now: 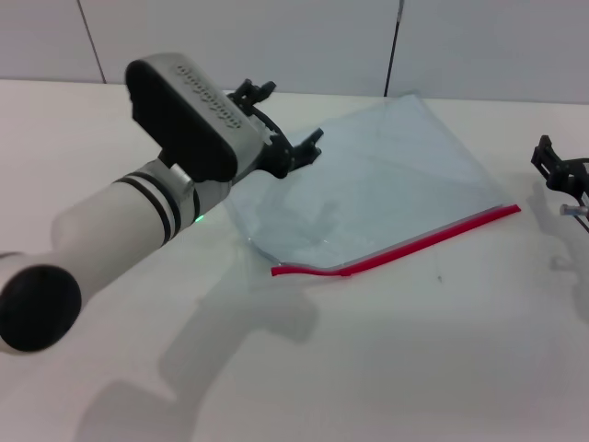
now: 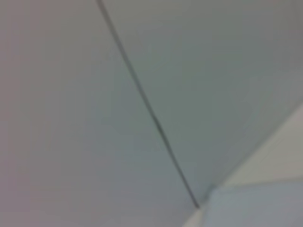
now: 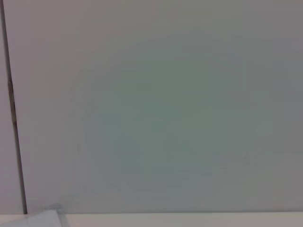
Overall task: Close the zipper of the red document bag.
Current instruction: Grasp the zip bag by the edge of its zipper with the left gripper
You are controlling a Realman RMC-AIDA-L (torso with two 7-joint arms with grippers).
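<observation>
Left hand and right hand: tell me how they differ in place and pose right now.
The left hand is held above the far left corner of the red document bag, reaching toward the wall; the right hand sits off the bag, near the zipper's right end, at the picture's edge. The left arm fills much of the head view's left side; little of the right arm shows. Neither holds anything.
</observation>
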